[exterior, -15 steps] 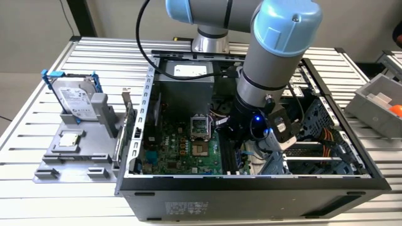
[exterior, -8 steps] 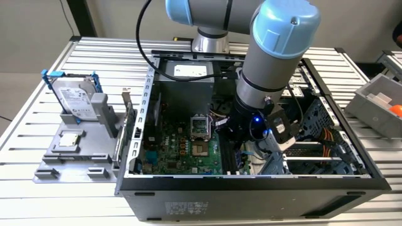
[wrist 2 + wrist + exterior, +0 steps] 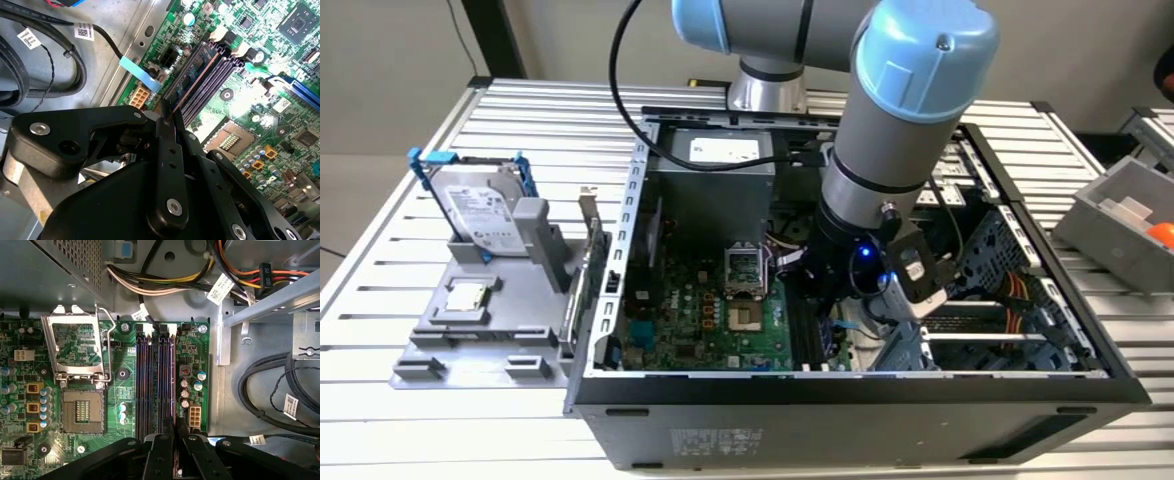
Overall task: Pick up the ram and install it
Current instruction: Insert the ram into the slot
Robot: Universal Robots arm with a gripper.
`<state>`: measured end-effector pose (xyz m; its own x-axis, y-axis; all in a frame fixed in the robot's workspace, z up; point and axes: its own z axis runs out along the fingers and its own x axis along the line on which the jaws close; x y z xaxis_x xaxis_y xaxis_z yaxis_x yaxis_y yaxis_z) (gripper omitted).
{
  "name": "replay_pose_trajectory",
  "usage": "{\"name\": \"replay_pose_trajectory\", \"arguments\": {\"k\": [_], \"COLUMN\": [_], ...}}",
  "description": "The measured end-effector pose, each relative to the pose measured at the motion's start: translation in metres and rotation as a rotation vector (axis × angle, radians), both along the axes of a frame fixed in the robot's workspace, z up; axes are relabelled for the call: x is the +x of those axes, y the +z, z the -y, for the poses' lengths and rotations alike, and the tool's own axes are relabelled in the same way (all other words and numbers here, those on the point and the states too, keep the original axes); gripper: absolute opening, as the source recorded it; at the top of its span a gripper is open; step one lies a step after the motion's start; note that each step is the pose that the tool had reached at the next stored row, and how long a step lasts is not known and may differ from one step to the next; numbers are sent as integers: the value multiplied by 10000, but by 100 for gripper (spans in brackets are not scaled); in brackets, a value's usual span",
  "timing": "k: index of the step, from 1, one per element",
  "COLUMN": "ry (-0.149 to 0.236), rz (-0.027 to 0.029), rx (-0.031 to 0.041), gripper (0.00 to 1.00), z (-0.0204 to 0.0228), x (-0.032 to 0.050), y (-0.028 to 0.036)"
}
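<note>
Four memory slots (image 3: 156, 382), one processor socket (image 3: 82, 410)

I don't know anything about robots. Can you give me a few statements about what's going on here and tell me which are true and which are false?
1. The gripper is down inside the open computer case. True.
2. The gripper is right above the processor socket. False: it is over the end of the long dark memory slots beside the socket.
3. The socket's metal cover is flipped open. True.
4. The hard drive lies on the motherboard. False: it stands upright in a grey holder on the table, outside the case at the exterior view's left.
</note>
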<state>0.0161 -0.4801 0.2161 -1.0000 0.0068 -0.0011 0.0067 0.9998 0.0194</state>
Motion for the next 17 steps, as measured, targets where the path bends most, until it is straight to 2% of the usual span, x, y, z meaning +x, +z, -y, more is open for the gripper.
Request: {"name": "replay_pose_trajectory", "arguments": {"k": [17], "ry": [-1], "rz": [0], "rx": [2], "gripper": [0], "z": [-2], "x": [-9], "y": [-1]}}
